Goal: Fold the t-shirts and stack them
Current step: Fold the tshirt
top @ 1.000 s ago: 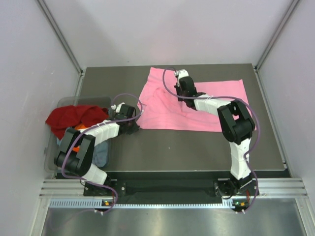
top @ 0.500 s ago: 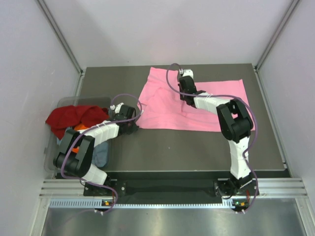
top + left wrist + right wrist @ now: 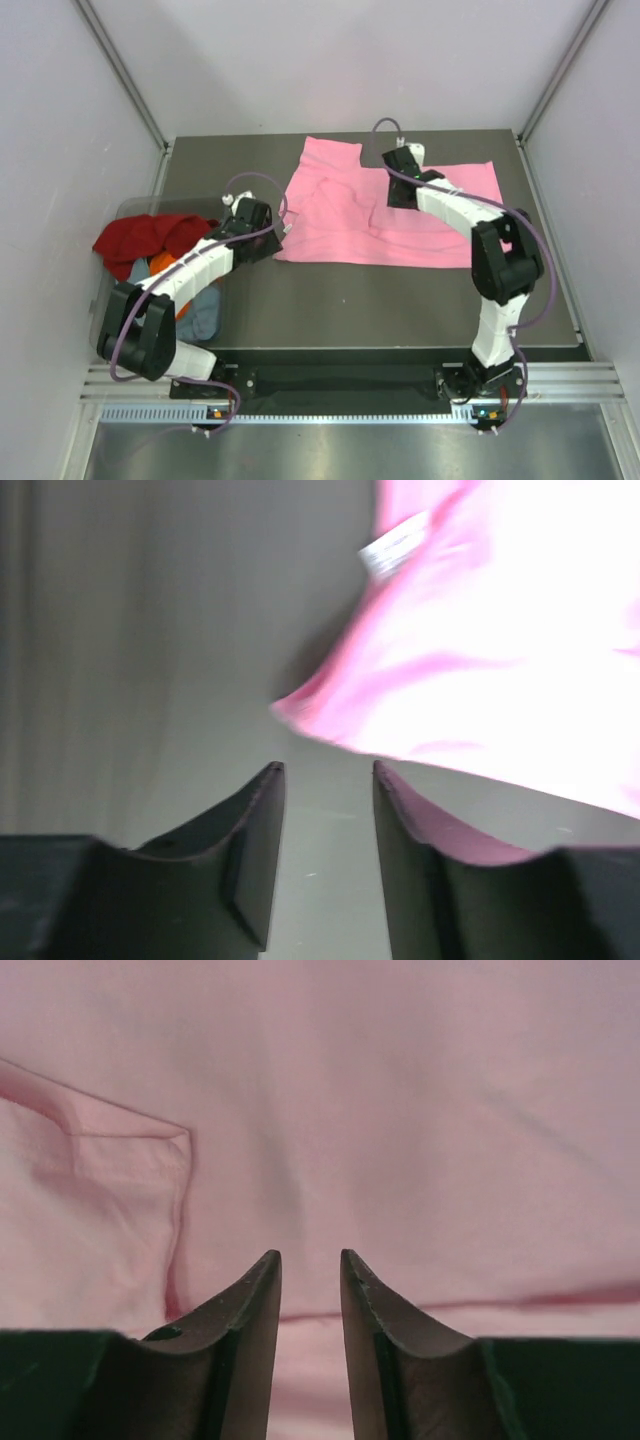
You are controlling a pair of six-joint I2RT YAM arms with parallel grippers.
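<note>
Left arm bent low, reaching forward, left gripper (image 3: 325, 770) jaws clearly parted. Right arm stretched far ahead, right gripper (image 3: 310, 1255) pointing down, jaws seemingly just slightly apart.

Bright pink plain cloth t-shirt (image 3: 400, 215): uniform pink, unpatterned, with darker pink along seams and folds. Small white neck label (image 3: 393, 546), ahead of the left gripper (image 3: 325, 770). Flat table top (image 3: 350, 300): matt dark grey. Crumpled dark red cloth t-shirt (image 3: 150, 238), to the left of the left gripper: solid deep red. Beside it, a strip of orange cloth t-shirt (image 3: 160, 264) and a grey-blue cloth t-shirt (image 3: 205, 315). Left arm (image 3: 190, 270) and right arm (image 3: 460, 205): white and black segments. Thin purple cables (image 3: 250, 176). Right gripper (image 3: 310, 1255): black fingers (image 3: 240, 1330) against plain pink.
</note>
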